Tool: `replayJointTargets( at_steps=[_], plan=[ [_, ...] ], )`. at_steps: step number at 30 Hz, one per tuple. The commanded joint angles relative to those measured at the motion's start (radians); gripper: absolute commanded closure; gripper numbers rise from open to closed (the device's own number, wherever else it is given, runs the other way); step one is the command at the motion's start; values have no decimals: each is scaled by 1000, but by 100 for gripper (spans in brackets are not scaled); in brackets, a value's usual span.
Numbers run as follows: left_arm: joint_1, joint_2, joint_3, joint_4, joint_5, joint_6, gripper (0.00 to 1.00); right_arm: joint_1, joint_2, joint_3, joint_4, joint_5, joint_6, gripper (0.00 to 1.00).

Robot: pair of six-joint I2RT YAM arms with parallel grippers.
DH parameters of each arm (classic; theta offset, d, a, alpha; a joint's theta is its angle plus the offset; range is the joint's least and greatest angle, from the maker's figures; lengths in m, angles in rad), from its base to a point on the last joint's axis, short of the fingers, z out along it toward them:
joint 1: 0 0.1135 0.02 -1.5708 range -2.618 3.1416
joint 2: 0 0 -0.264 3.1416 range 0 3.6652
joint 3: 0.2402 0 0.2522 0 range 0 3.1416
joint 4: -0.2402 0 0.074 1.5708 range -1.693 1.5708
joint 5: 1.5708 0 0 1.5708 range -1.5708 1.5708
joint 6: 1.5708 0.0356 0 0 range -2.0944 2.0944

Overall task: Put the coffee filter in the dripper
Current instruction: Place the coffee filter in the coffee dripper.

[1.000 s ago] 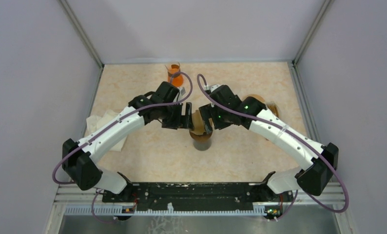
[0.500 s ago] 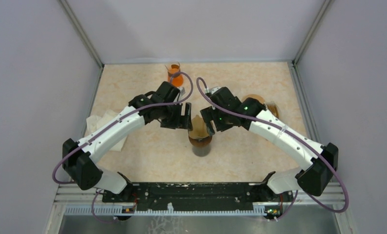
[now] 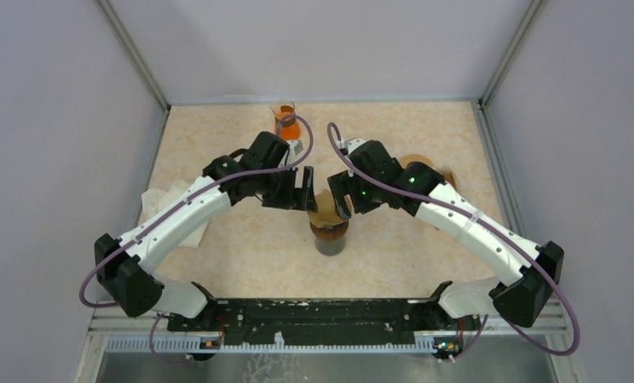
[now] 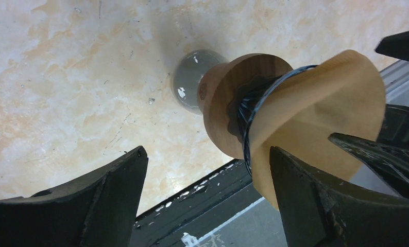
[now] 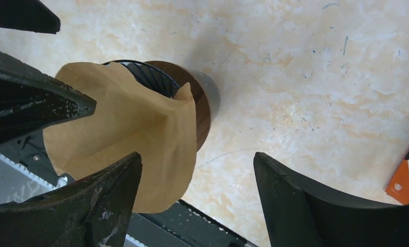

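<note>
— What lies nearest?
— A black rail (image 3: 314, 313) along the near edge, with both arm bases bolted to it. Beyond it is the table (image 3: 242, 251), a pale beige top with marbled veins and small dark scuffs.

— And the dripper?
— The dripper (image 4: 220, 105) stands near the middle of the table on a grey vessel (image 4: 189, 85). It has a wooden collar and a black wire cone. The coffee filter (image 4: 321, 98), brown paper, has its point down in the cone but leans out to one side, so much of it rises past the rim.

— The hands?
— The left gripper (image 4: 207, 152) hangs over the dripper from the left, its fingers spread wide and clasping nothing. The right gripper (image 5: 197, 157) faces it from the right, spread the same way and empty. One finger of each lies close against the paper. I cannot tell whether they touch it.

— Farther back?
— By the left edge is a crumpled white cloth (image 3: 170, 201), partly under the left arm. To the right a brown stack (image 3: 422, 163) is half hidden by the right arm, with an orange-printed packet (image 5: 406, 180) beside it. An orange beaker (image 3: 287, 124) stands at the far edge.

— The room?
— Plain grey walls (image 3: 322, 48) close three sides, with metal posts (image 3: 134, 52) at the far corners.
</note>
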Motion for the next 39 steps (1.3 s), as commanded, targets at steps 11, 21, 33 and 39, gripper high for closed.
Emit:
replayJointTargets(
  at_steps=[11,21,33,39],
  plan=[
    [-2,-17,12,51,21,22,6,-8,26,-14,142,-143,12,20],
    [-3,13,6,49,-2,16,7,-8,40,-55,105,-206,-26,20],
    [-3,25,5,37,-39,10,7,-8,28,-59,39,-222,-103,20],
    [-3,29,7,34,-42,6,7,-8,31,-43,32,-205,-111,20]
  ],
)
